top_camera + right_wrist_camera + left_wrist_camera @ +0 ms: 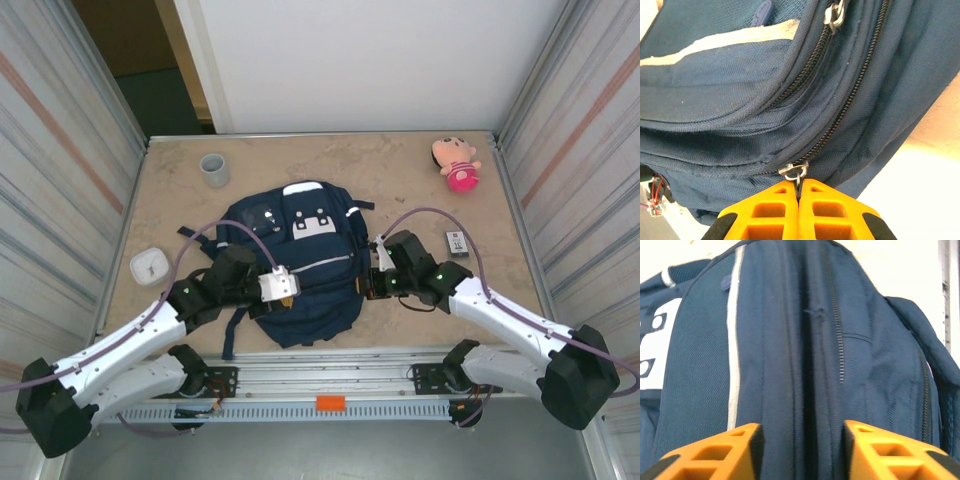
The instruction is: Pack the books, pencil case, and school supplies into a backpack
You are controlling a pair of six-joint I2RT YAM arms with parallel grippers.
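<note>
A sand-coloured table (350,165) is sitting under even light, ribbed metal walls (60,150) are closing in both sides, a plain white panel (370,60) is blocking the back, and a dark opening (140,60) is showing at the far left.

The backpack (310,300) lies flat on the table (400,180), front side up, with its top towards the far edge. It is navy fabric with white patches near the top, a pale zip line across the front pocket and dark straps trailing at its left. Up close its zip teeth are meshed (one metal zip pull (794,172) sits pinched in the right end effector (799,187)). The slim whitish packet (457,244) with red markings lies flat, well to the right of the backpack.
</note>
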